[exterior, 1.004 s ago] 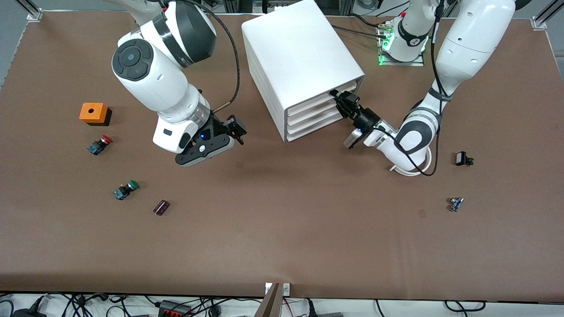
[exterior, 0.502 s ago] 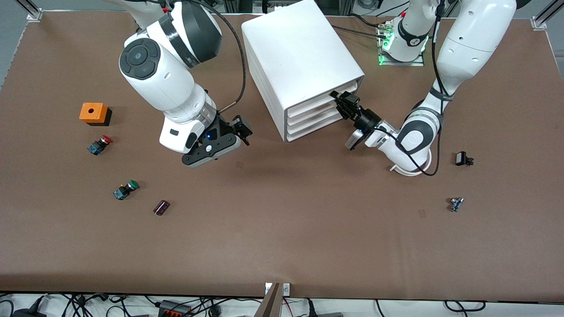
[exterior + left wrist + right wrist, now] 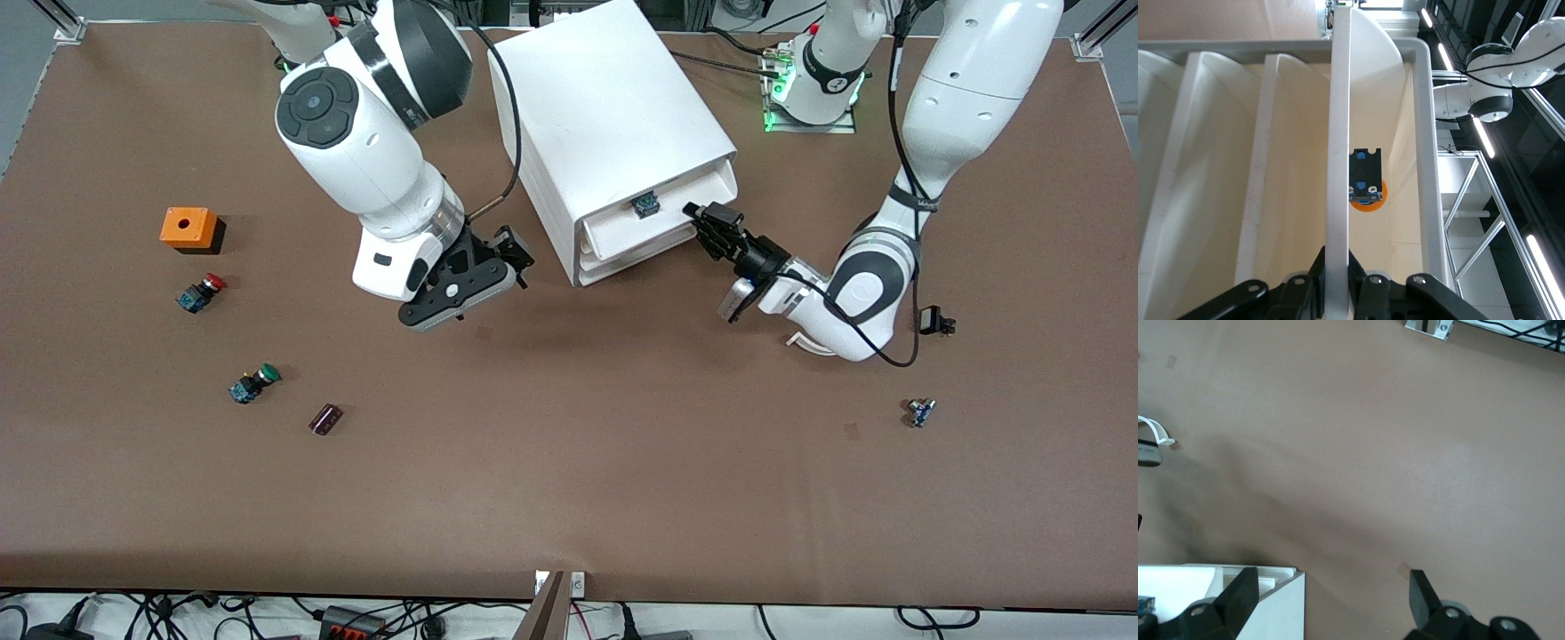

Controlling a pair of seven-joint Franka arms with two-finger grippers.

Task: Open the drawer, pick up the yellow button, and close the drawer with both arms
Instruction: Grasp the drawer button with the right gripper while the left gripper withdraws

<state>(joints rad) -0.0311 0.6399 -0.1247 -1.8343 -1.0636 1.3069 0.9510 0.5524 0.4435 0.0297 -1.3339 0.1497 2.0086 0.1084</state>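
The white cabinet (image 3: 605,107) stands at the table's middle back. Its uppermost drawer (image 3: 633,235) is pulled partway out. The orange-capped button (image 3: 645,205) lies inside it on its side, blue base showing. My left gripper (image 3: 711,222) is shut on the drawer's front wall at the corner toward the left arm's end. In the left wrist view the gripper (image 3: 1338,267) clamps the white wall (image 3: 1338,147), and the button (image 3: 1366,185) lies just past it. My right gripper (image 3: 514,258) is open and empty above the table beside the cabinet's lower corner (image 3: 1238,607), fingers (image 3: 1421,590) spread wide.
Toward the right arm's end lie an orange box (image 3: 188,228), a red-capped button (image 3: 201,292), a green-capped button (image 3: 253,383) and a small dark part (image 3: 325,419). Toward the left arm's end lie a black part (image 3: 933,320) and a small component (image 3: 921,412).
The left gripper has drawn the top drawer out, so the button now shows. The right arm has moved closer to the cabinet.
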